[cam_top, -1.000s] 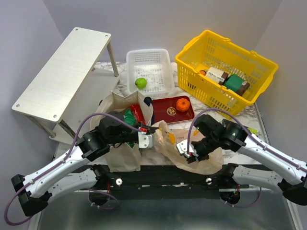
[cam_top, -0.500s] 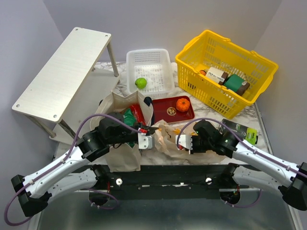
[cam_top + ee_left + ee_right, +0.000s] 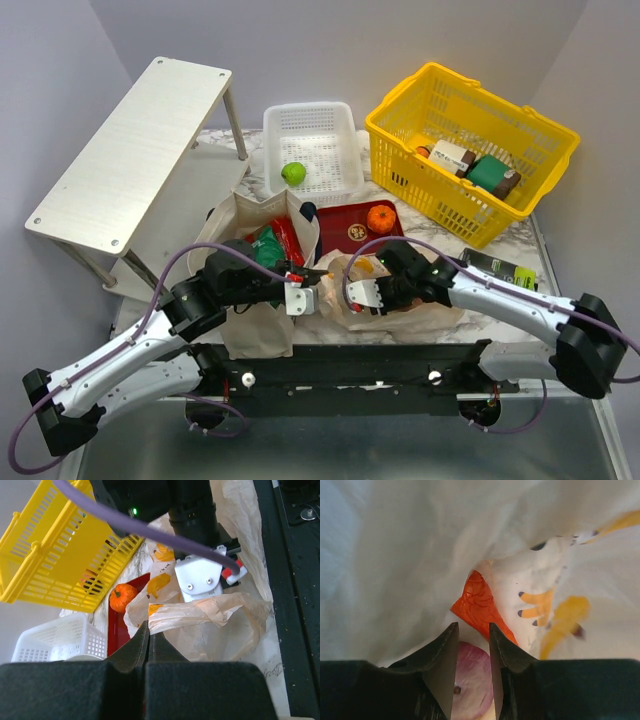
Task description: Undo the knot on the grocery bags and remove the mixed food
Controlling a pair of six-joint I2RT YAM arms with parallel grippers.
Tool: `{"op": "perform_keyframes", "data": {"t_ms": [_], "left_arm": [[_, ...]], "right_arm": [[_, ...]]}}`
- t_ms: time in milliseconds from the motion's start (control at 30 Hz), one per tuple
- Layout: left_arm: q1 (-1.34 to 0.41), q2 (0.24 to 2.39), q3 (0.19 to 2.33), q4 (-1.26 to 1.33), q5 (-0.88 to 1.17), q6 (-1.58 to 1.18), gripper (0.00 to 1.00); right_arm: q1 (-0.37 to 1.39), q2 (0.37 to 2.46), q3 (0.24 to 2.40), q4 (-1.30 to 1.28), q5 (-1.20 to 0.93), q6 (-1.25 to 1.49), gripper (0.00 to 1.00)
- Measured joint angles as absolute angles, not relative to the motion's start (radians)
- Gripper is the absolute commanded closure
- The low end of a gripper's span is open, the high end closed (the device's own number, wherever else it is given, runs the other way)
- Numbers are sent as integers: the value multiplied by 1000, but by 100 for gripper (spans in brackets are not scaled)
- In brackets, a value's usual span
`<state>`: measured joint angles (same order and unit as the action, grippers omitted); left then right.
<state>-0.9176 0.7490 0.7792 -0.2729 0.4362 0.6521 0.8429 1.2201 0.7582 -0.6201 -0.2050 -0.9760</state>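
The peach-cream plastic bag (image 3: 415, 305) lies at the table's near edge, its mouth held open toward the left. My left gripper (image 3: 303, 291) is shut on the bag's rim (image 3: 165, 617). My right gripper (image 3: 358, 296) is inside the bag, jaws a little apart, with a purple onion (image 3: 472, 680) between and below the fingertips and an orange-red packet (image 3: 477, 605) just beyond. The canvas tote (image 3: 245, 215) stands left of it, holding a green snack bag (image 3: 268, 243) and red packets (image 3: 288, 235). No knot shows.
A red tray (image 3: 340, 215) holds a small pumpkin (image 3: 380, 217). A white basket (image 3: 312, 128) holds a green apple (image 3: 293, 173). A yellow basket (image 3: 440, 90) with boxes stands back right. A black-and-green box (image 3: 500, 268) lies right. A white shelf (image 3: 130, 140) stands left.
My right arm has reached forward and down and its gripper has gone into the plastic bag's open mouth. My left gripper has stayed put, holding the bag's rim.
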Motion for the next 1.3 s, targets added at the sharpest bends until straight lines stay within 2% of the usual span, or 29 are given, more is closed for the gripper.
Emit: {"op": "perform_keyframes", "data": {"t_ms": [67, 133, 267, 300, 433, 833, 1000, 1200, 1267, 1300], "left_arm": [[-918, 740, 767, -269, 436, 647, 100], [-916, 734, 756, -263, 436, 645, 100], [-910, 731, 746, -258, 435, 643, 100], [-908, 730, 745, -255, 435, 643, 100], [-894, 729, 743, -248, 435, 643, 100], [-878, 731, 743, -257, 435, 692, 100], [-878, 736, 743, -263, 437, 715, 100], [-878, 744, 743, -264, 448, 718, 100], [-878, 744, 743, -264, 451, 719, 100], [-878, 744, 743, -264, 452, 719, 100]], "right_arm": [[842, 1278, 756, -616, -189, -1024, 55], [840, 1324, 745, -606, -172, -1064, 55], [832, 1355, 744, -547, -162, -1131, 77], [830, 1355, 744, -541, -161, -1141, 87], [829, 1338, 745, -545, -161, -1161, 100], [825, 1013, 797, -788, -181, -1015, 99], [825, 953, 776, -809, -186, -963, 87], [824, 1082, 778, -785, -196, -1008, 85], [824, 1145, 782, -769, -194, -1042, 77], [824, 1177, 785, -764, -190, -1058, 67]]}}
